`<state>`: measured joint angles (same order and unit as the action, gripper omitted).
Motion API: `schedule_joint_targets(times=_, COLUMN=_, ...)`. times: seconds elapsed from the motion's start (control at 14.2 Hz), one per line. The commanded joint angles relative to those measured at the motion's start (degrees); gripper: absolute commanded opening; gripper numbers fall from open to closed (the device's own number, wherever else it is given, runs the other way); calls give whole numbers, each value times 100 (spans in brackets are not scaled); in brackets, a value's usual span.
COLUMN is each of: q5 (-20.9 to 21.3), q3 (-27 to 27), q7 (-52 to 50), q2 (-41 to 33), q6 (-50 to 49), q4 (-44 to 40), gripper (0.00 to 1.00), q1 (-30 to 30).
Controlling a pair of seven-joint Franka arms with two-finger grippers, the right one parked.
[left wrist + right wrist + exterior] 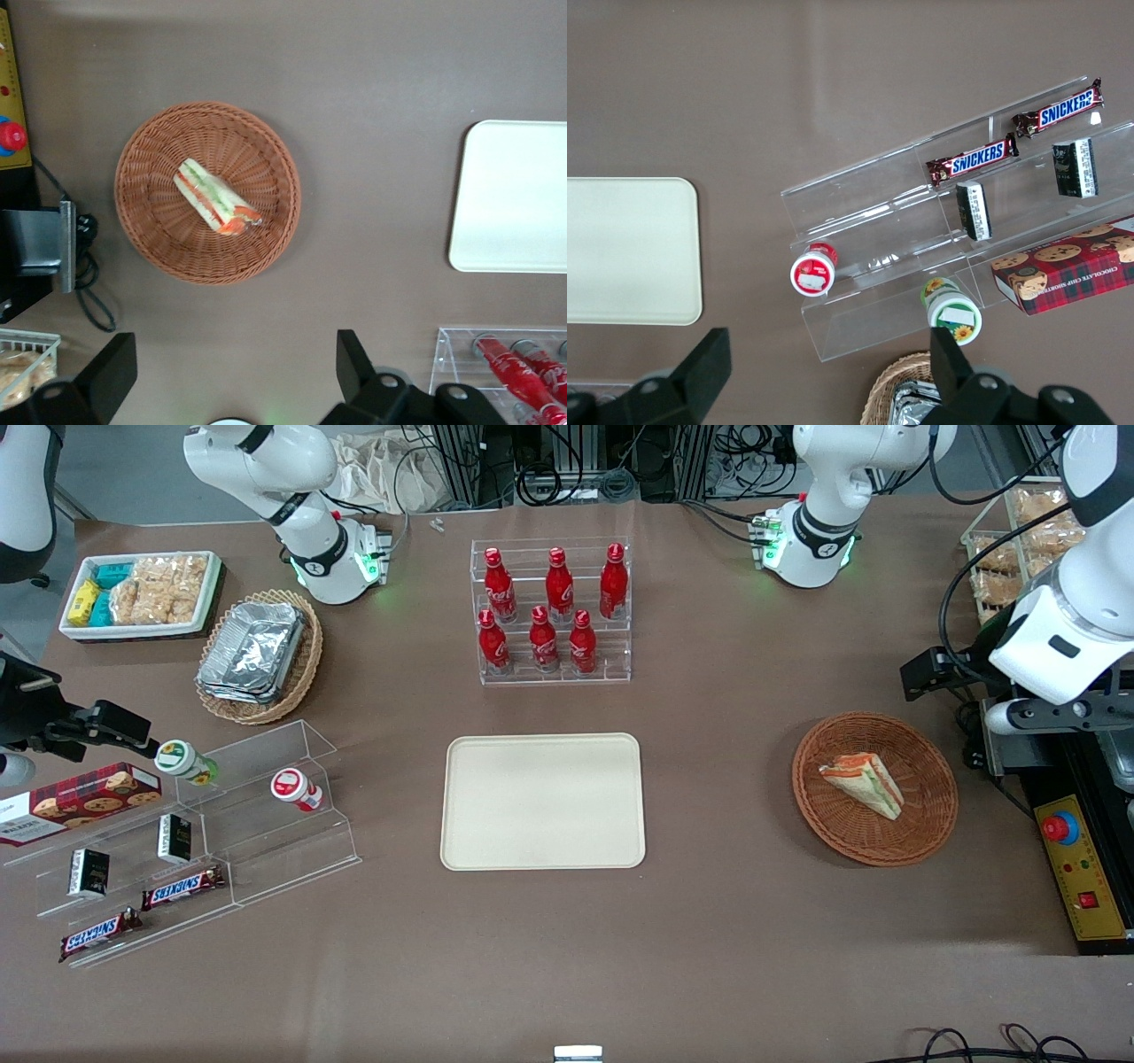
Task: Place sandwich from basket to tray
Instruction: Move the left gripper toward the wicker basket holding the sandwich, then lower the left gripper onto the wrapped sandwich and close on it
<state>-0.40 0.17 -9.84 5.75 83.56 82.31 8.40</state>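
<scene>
The sandwich (864, 782) (215, 197), a clear-wrapped white wedge with orange and green layers, lies on its side in the round reddish-brown basket (930, 815) (151, 221). The cream tray (542, 802) (514, 195) sits bare at the table's middle, a basket's width away toward the parked arm's end. My gripper (232, 372) hangs high above bare table beside the basket, on the side farther from the front camera. Its fingers (354, 363) stand wide open with nothing between them. In the front view the hand (1019, 713) shows beside the basket, toward the working arm's end.
A clear rack of red bottles (554, 615) stands farther from the front camera than the tray. A yellow control box with a red button (1081, 868) lies beside the basket at the table's edge. Acrylic snack shelves (177, 841), a tan foil-container basket (257, 655) and a white bin (142, 593) sit toward the parked arm's end.
</scene>
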Motion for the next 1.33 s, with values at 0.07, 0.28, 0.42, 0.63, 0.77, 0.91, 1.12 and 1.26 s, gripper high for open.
schedule_joint_targets(times=0.07, q5=163, q3=-52, q7=87, q2=-57, q6=-199, q4=-84, gripper=100, q1=30)
schedule_joint_targets(times=0.28, q5=190, q3=-44, q7=-9, q2=-39, q6=-191, q4=-75, gripper=100, q1=21)
schedule_joint_targets(times=0.42, q5=67, q3=-26, q7=-673, q2=-48, q6=-182, q4=-5, gripper=100, q1=-31)
schedule_joint_targets(times=0.63, q5=93, q3=-8, q7=-1590, q2=-4, q6=-50, q4=346, gripper=100, q1=-40)
schedule_joint_targets(times=0.77, q5=76, q3=-8, q7=-1915, q2=-22, q6=256, q4=723, gripper=100, q1=-197)
schedule_joint_targets(times=0.91, q5=84, q3=0, q7=-2634, q2=-4, q6=642, q4=1118, gripper=100, q1=-269)
schedule_joint_targets(times=1.12, q5=93, q3=0, q7=-2971, q2=-4, q6=1582, q4=1970, gripper=100, q1=-435)
schedule_joint_targets(times=1.26, q5=84, q3=0, q7=-2971, q2=22, q6=2241, q4=2489, gripper=100, q1=-489)
